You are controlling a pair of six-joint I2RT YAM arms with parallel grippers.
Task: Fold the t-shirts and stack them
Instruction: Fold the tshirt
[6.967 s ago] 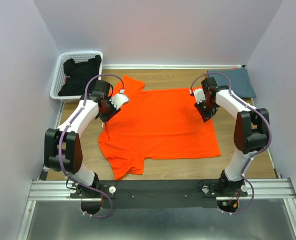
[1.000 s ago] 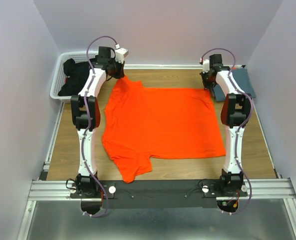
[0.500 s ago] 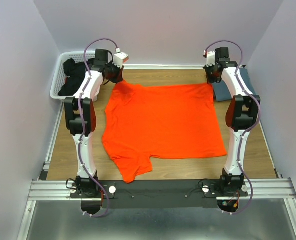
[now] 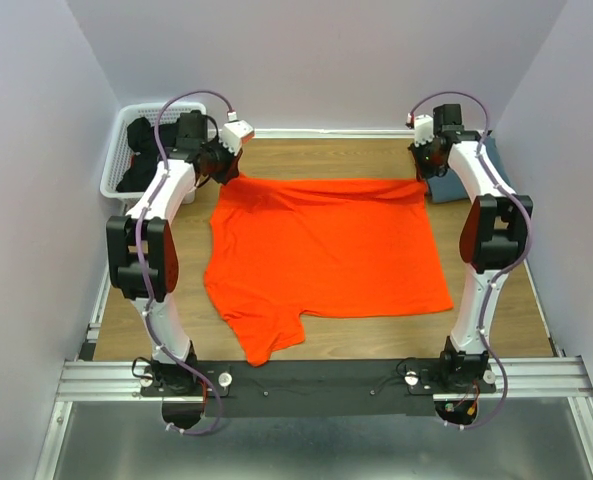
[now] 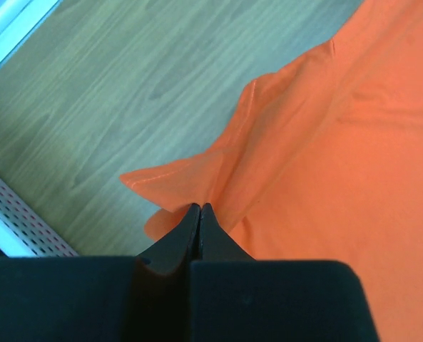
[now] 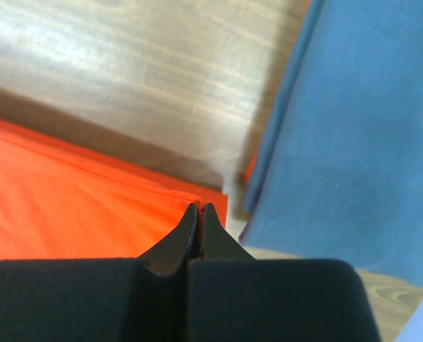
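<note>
Now, at the far left, the left pincer (image 4: pixel 227 174) is gripping the orange t-shirt (image 4: pixel 326 250) at its far left shoulder corner. Its jaws are pressed together on a small peak of cloth that is rising off the counter (image 4: pixel 326 152). Half a second ago this arm was reaching further toward the back wall; it is now drawing back toward the near side and bringing the corner with it (the white basket (image 4: pixel 114 176) of dark clothes beside it is sitting untouched).

Across the middle, the shirt's far edge is no longer lying flat. It is hanging taut between the two corners as a raised band, with a shadowed crease running under it. The rest of the body is lying smooth on the wood, and one sleeve is poking out toward the near left.

At the right, the right pincer (image 4: pixel 425 173) is likewise clamped tight on the far right corner and is coming back in step. I judge that the first fold is starting, the far edge travelling over toward the near hem, and that a stack is already begun at the far right.

Further right, the blue-grey t-shirt (image 6: pixel 354 142) is lying at the far right corner of the counter. Its edge is just beside the held orange corner, and whether the two are touching is unclear.
</note>
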